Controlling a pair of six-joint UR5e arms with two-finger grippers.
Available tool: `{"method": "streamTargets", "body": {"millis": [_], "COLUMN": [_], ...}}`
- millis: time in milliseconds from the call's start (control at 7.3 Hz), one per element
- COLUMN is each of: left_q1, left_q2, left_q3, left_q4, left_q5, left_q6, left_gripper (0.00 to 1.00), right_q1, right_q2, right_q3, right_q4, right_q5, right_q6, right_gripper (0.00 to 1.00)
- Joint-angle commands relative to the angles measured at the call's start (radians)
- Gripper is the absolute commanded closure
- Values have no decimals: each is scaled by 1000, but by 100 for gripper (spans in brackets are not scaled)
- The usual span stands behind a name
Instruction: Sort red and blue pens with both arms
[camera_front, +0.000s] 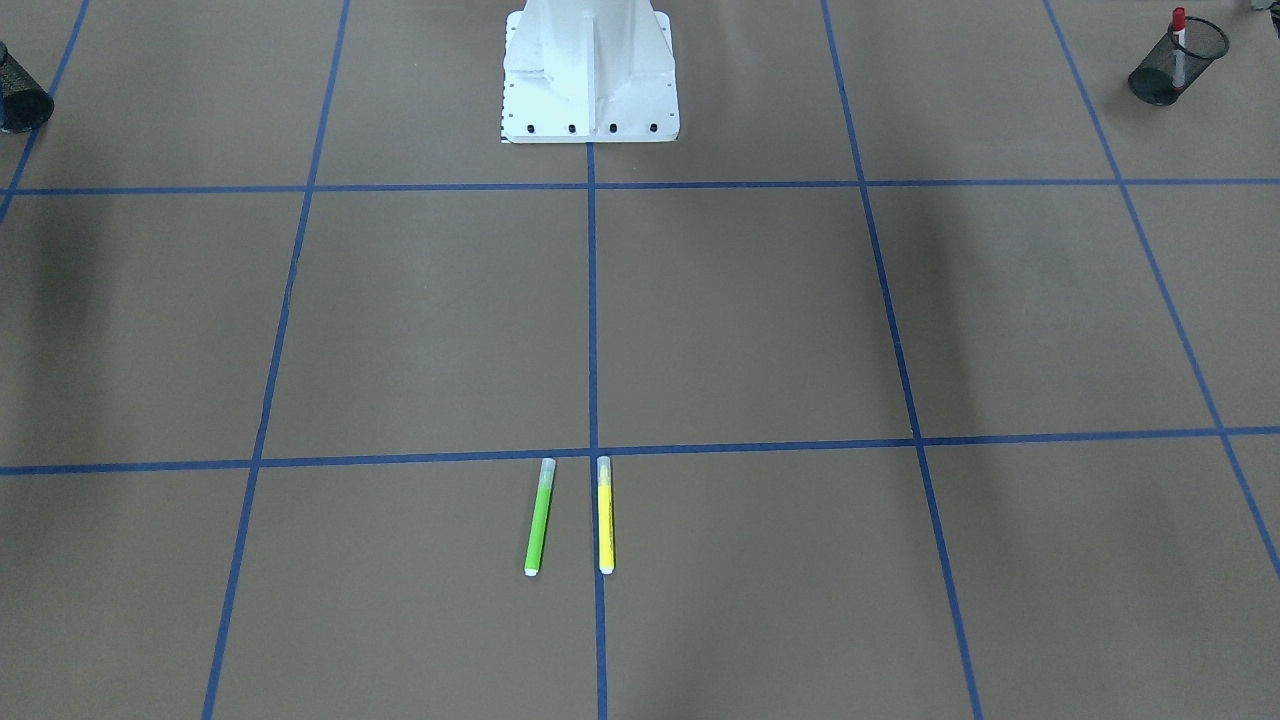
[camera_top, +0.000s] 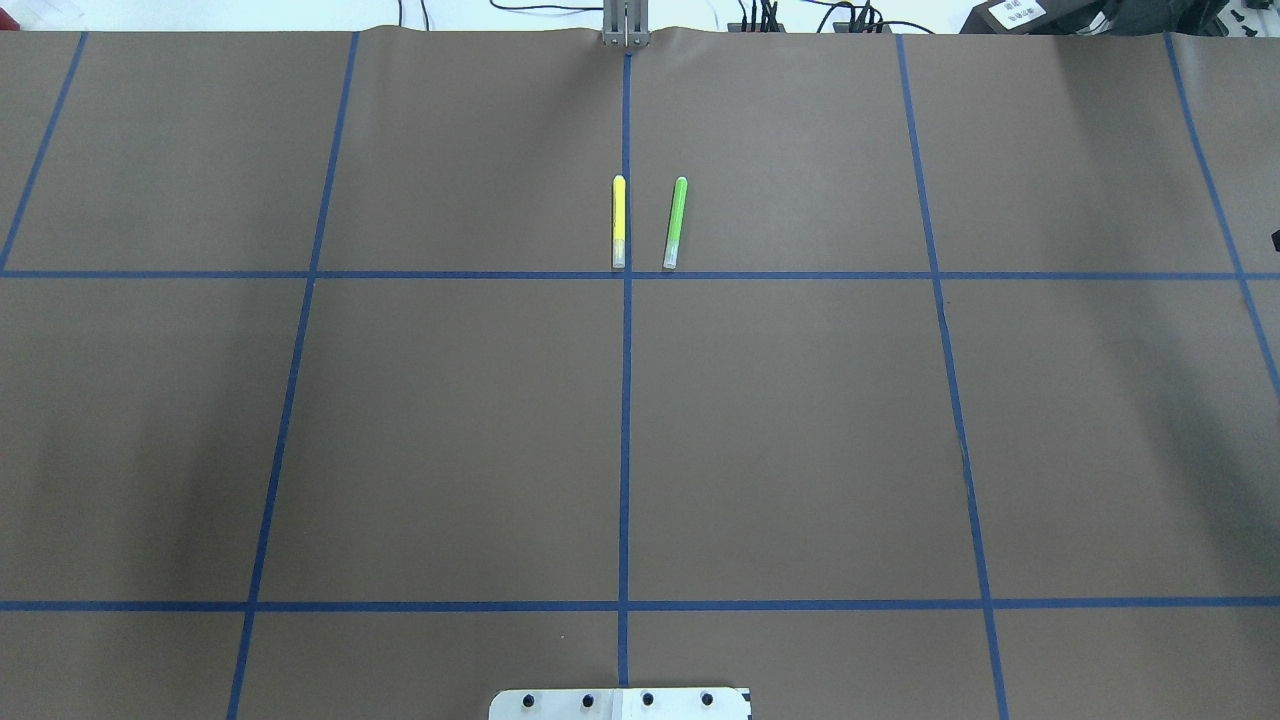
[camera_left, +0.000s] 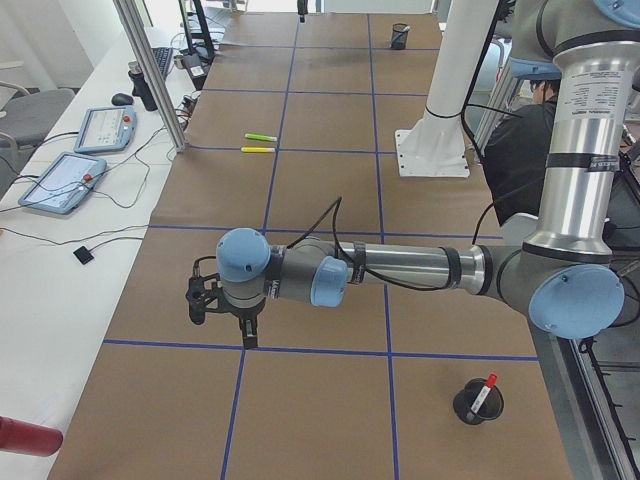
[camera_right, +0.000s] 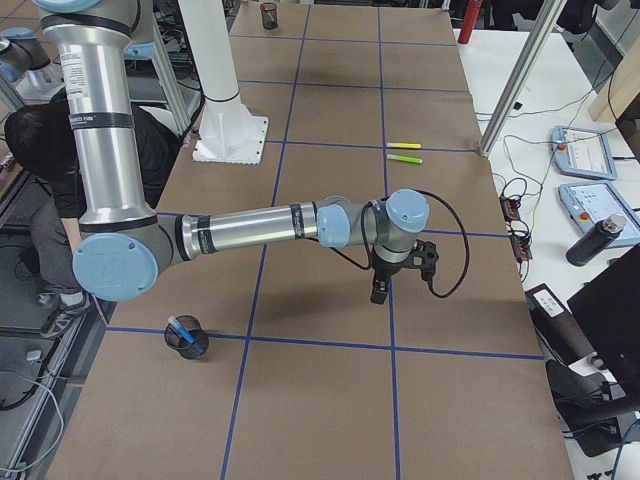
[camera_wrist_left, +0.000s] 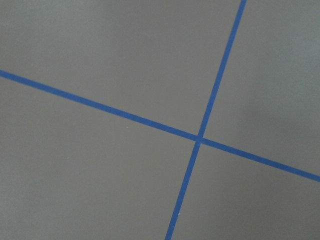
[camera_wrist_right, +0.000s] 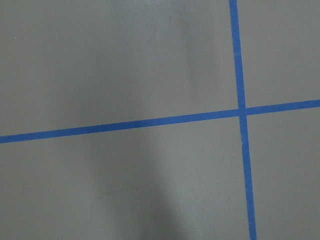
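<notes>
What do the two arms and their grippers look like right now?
The left arm and right arm are silver tubes with grey joint housings, pale blue round caps, black bands on the uprights and a black cable looping near each wrist. The left gripper and right gripper are black and compact.

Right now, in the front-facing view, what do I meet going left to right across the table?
Left-edge black mesh cup → green marker → yellow marker → right black mesh cup holding the red pen. The white pedestal base spans both markers' positions, so it is left out.

Green marker (camera_front: 538, 517) just beside yellow marker (camera_front: 605, 515), on brown table (camera_front: 760, 320).
</notes>
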Motion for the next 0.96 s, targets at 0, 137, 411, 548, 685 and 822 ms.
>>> {"method": "streamTargets", "body": {"millis": [0, 137, 411, 548, 685, 822], "left_q1": [6, 27, 52, 57, 57, 57], "left_q2": [5, 9, 26, 41, 54, 66], "left_q3": [-73, -89, -86, -86, -83, -83], "left_q4": [-6, 0, 0, 0, 0, 0], "left_q5": [69, 86, 137, 162, 183, 183], "left_q6": [-1, 0, 14, 58, 84, 86], "left_gripper": [0, 0, 0, 0, 0, 0], "right_q1": [45, 73, 121, 119, 119, 119], "right_q2": [-35, -66, -89, -98, -109, -124], "right_q3": [2, 4, 37, 39, 36, 33], "right_q4": [8, 10, 7, 0, -4, -4], "right_q5": [0, -3, -101, -127, -129, -135], "right_q6": [-2, -14, -25, -29, -29, -29], "right_gripper": [0, 0, 0, 0, 0, 0]}}
